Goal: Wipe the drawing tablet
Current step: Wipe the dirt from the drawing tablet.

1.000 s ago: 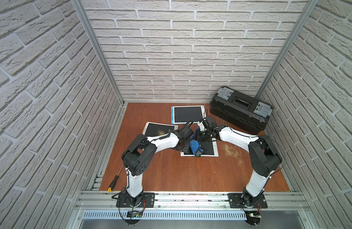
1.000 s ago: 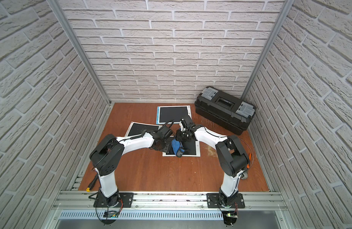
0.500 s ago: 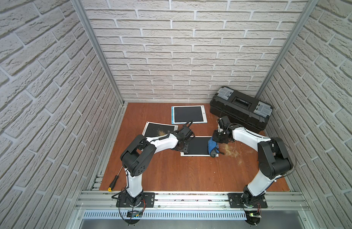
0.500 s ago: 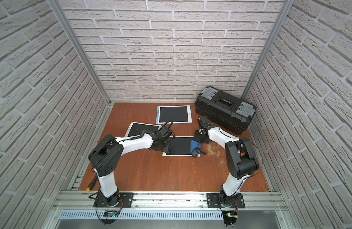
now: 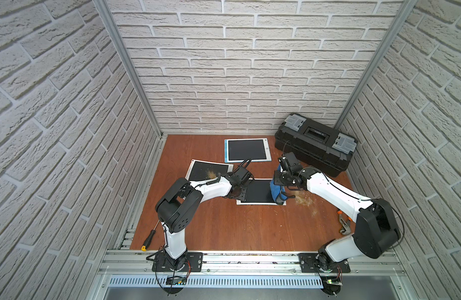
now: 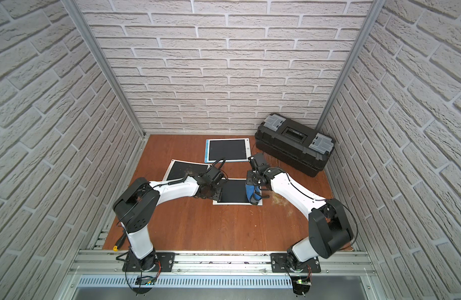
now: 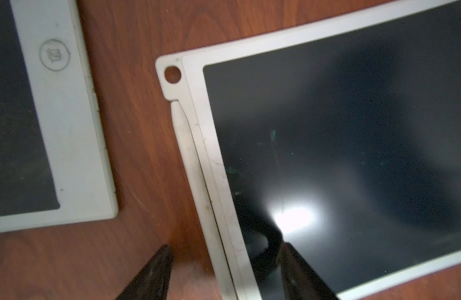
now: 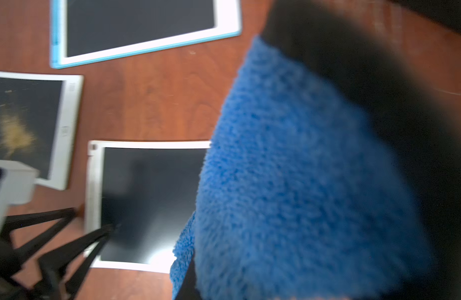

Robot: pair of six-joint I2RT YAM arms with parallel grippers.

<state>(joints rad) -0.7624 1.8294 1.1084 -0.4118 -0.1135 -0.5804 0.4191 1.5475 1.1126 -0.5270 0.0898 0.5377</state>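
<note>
The drawing tablet [image 5: 258, 191] [image 6: 233, 192], a white frame round a dark screen, lies flat mid-table. My left gripper [image 5: 241, 193] [image 7: 225, 246] is open and straddles its left border, one finger on the wood and one on the screen [image 7: 328, 130]. My right gripper [image 5: 278, 183] is shut on a blue cloth [image 5: 276, 193] [image 6: 251, 194], which hangs down onto the tablet's right edge. In the right wrist view the cloth [image 8: 302, 168] fills most of the picture and hides the jaws; the dark screen [image 8: 146, 194] shows beside it.
A second tablet [image 5: 208, 170] [image 8: 29, 124] with sawdust on it lies to the left, a blue-edged tablet [image 5: 247, 150] behind. Black toolbox [image 5: 315, 145] at back right. Sawdust pile [image 5: 301, 200] on the wood right of the cloth. Screwdriver [image 5: 148, 237] front left, pliers [image 5: 343, 223] at right.
My right gripper swept the blue cloth rightward across the tablet from its middle to its right edge, and is still moving. The left gripper has held its place.
</note>
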